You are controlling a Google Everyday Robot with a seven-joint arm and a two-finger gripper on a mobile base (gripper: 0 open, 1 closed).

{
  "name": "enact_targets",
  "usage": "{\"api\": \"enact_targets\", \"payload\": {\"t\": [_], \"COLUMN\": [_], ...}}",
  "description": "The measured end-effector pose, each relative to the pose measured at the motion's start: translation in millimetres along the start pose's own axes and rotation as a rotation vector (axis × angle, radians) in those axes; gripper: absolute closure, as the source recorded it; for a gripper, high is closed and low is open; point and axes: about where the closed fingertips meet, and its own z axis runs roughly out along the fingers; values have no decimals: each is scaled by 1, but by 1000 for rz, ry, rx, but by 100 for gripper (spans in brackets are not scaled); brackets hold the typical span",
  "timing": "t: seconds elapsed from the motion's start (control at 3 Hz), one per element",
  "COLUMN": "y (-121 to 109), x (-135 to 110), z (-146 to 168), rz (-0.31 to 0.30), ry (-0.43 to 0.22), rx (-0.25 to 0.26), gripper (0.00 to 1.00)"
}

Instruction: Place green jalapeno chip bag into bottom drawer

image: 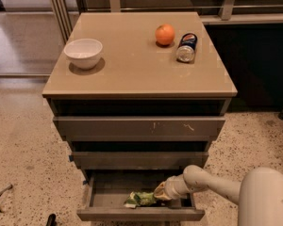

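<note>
The green jalapeno chip bag (140,199) lies crumpled on the grey inner tray of the open bottom drawer (108,192), near its middle. My gripper (159,194) reaches into the drawer from the right, at the bag's right end and touching it. My white arm runs from the lower right corner to it.
The cabinet top holds a white bowl (83,52) at the left, an orange (164,34) and a dark blue soda can (187,47) lying on its side at the right. Two shut drawers sit above the open one. A dark object (50,219) lies on the floor, lower left.
</note>
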Motion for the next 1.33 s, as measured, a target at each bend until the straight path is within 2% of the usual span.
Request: {"api": "enact_targets", "payload": {"t": [1.0, 1.33], "y": [0, 0], "x": [0, 0], "z": [0, 0], "rz": [0, 0], "ry": [0, 0], "rx": [0, -1], "gripper": [8, 0]}}
